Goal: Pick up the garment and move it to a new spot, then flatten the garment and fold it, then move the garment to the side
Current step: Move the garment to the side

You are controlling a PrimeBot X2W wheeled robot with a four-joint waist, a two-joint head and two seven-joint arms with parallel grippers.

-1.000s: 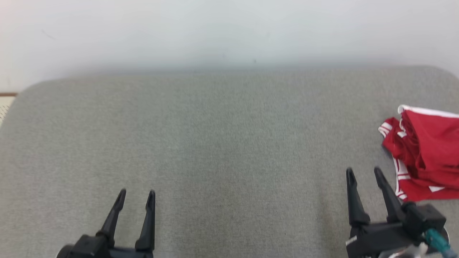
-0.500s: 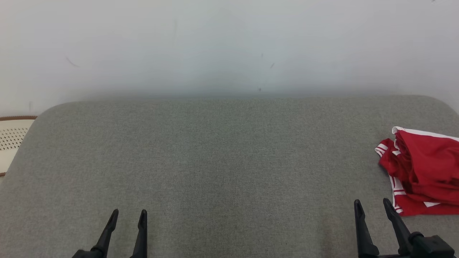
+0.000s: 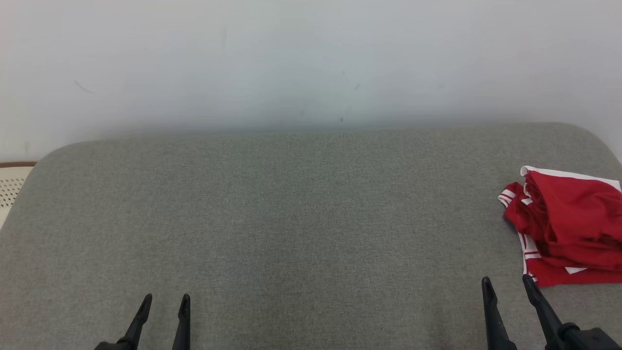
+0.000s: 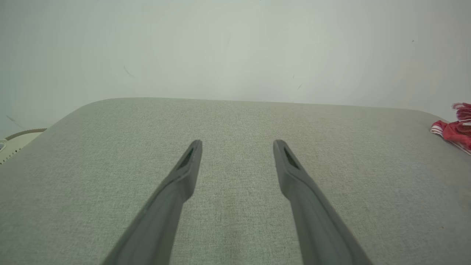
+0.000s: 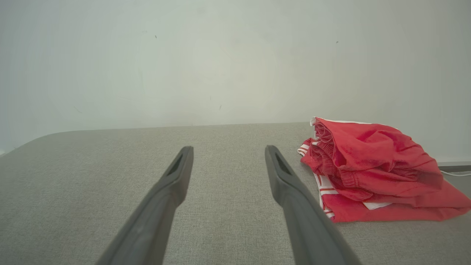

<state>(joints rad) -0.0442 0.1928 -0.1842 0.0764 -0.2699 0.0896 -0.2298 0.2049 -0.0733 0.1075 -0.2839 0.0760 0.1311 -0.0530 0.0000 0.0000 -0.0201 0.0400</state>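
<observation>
Your head camera has tipped up over the last second, so more of the wall [image 3: 311, 58] shows, and both grippers have drawn back toward the near edge. The left gripper [image 3: 166, 297] and right gripper [image 3: 505, 280] each have their fingers apart and hold nothing above the grey pad [image 3: 291, 218]. The red garment [image 3: 568, 218] lies bunched at the pad's right side, near the right gripper but not touching it.

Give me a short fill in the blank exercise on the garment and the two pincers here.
The garment is ____ with white trim.
It lies at the robot's ____ end of the grey surface.
The left pincer and right pincer both stand ____, holding nothing.
Missing words: red, right, open.
</observation>
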